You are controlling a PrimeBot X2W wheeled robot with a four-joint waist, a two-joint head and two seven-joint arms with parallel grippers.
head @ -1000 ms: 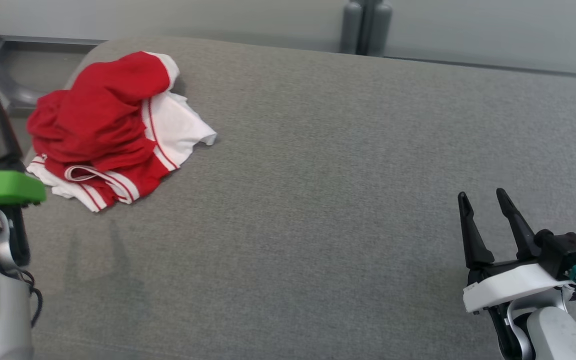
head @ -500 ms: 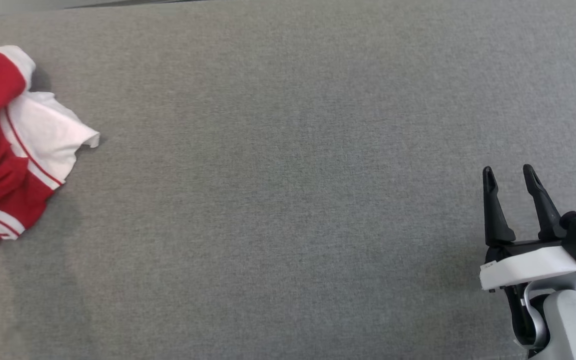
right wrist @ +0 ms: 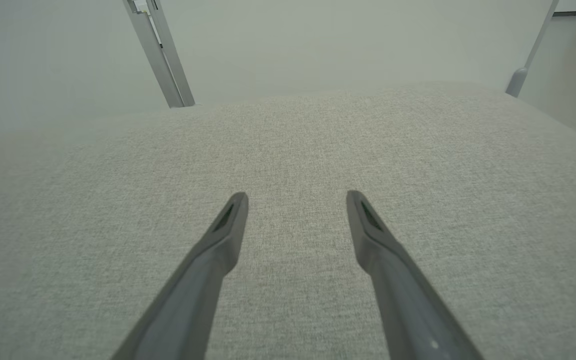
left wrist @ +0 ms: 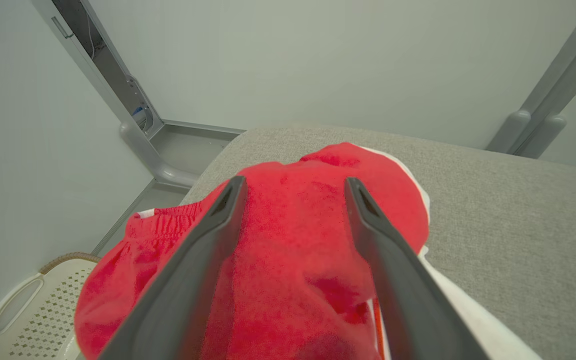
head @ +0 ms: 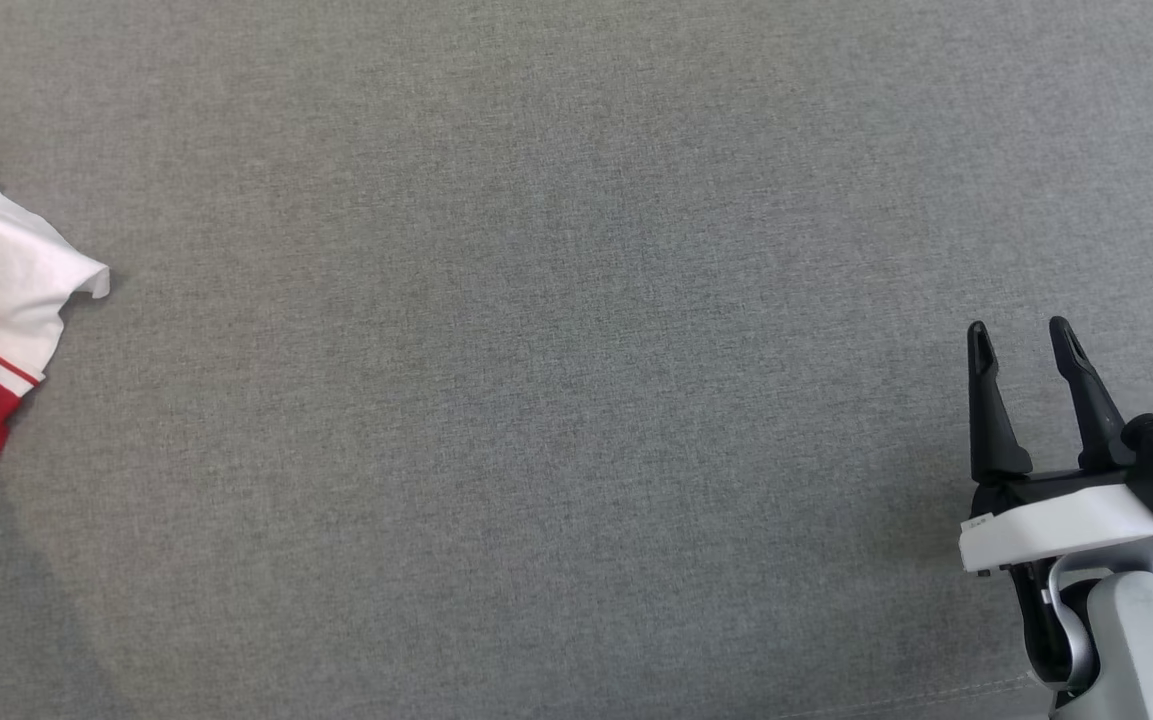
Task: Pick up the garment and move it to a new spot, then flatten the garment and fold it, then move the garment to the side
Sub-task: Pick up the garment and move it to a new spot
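One garment (left wrist: 292,240), left gripper (left wrist: 292,182), right gripper (right wrist: 295,197), two parted fingers (left wrist: 203,250) each

Looks like a robot test booth or lab cell rather than a home. Bare pale grey-green wall panels (left wrist: 317,60) are seen all round, joined by a plain grey metal post (right wrist: 160,55). A wide flat platform padded in grey woven fabric (head: 576,400) is set up as the bench. A crumpled red and white garment (left wrist: 288,260) is heaped on its rounded corner, and a cream perforated plastic laundry basket (left wrist: 33,310) is spotted down beside that corner.
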